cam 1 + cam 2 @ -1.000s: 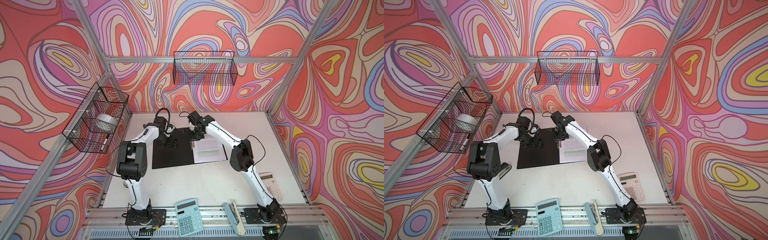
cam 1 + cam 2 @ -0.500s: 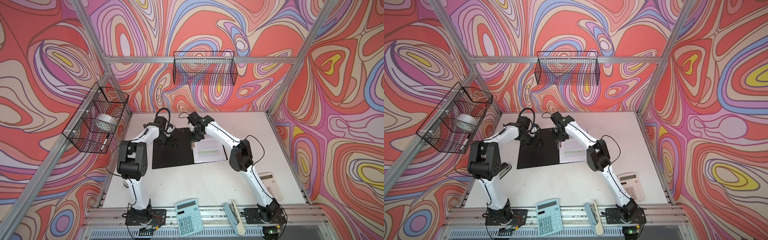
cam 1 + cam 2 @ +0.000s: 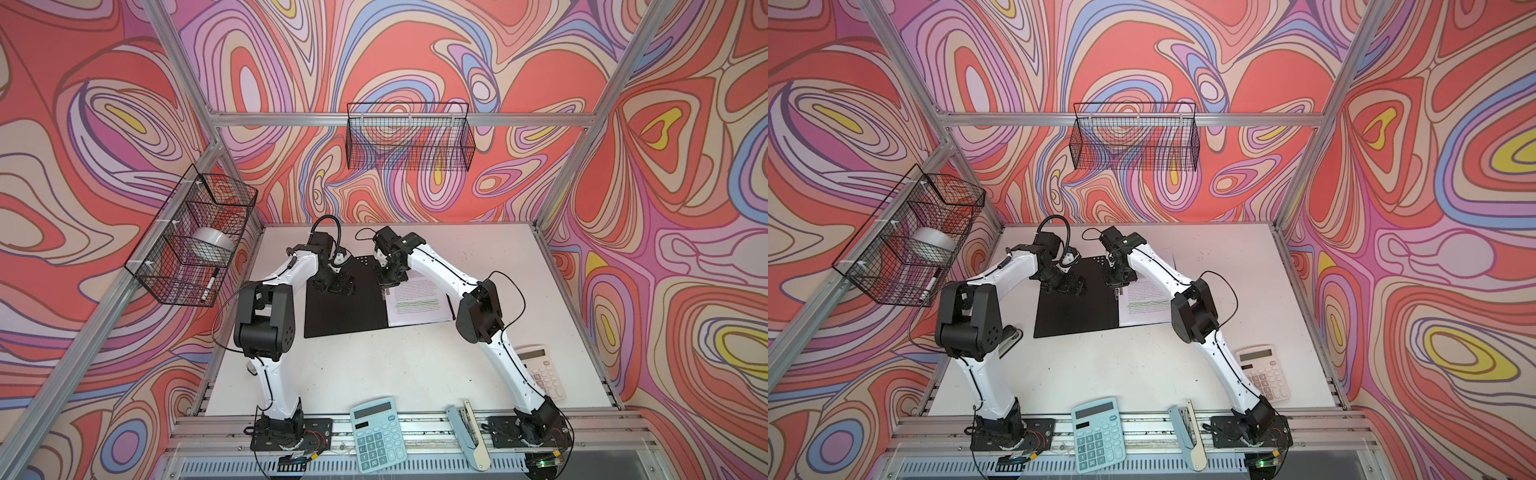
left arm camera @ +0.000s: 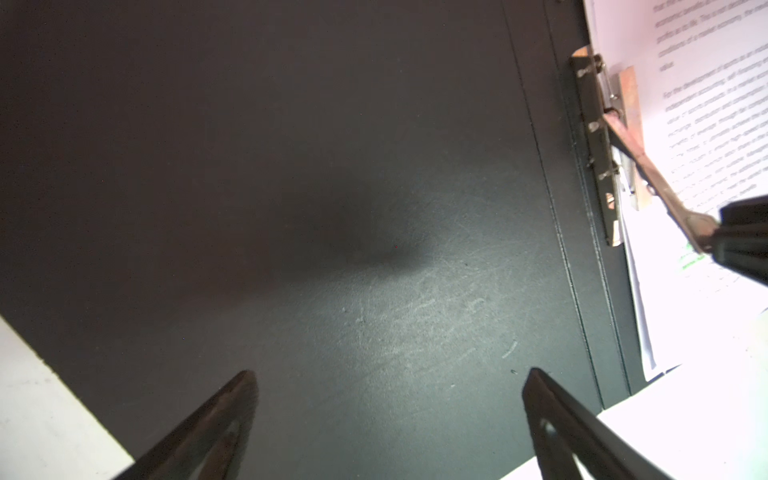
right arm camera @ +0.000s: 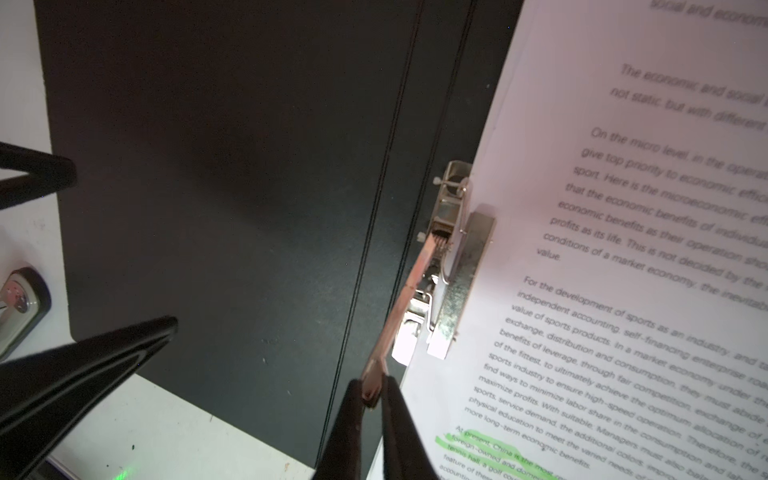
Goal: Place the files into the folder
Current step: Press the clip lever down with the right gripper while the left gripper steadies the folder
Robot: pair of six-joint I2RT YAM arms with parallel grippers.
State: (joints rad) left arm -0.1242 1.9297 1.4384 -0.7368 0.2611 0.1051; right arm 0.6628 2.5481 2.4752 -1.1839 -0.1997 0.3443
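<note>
Files (image 5: 623, 291) in the folder (image 5: 228, 166), three o'clock half; right gripper (image 5: 372, 395) pinches the seemingly raised clip lever (image 5: 407, 307), left gripper (image 4: 390, 374) gapes empty; press it flat slowly.

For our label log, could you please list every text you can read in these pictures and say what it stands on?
"For the development of sports as an industry": on the files, right wrist view.
"conditions of a market economy": same sheet.
"At present, China is the": same sheet, in the green highlight.
Rest of the page: too blurred to read.
Teal calculator, white calculator: keys too small to read.
</note>
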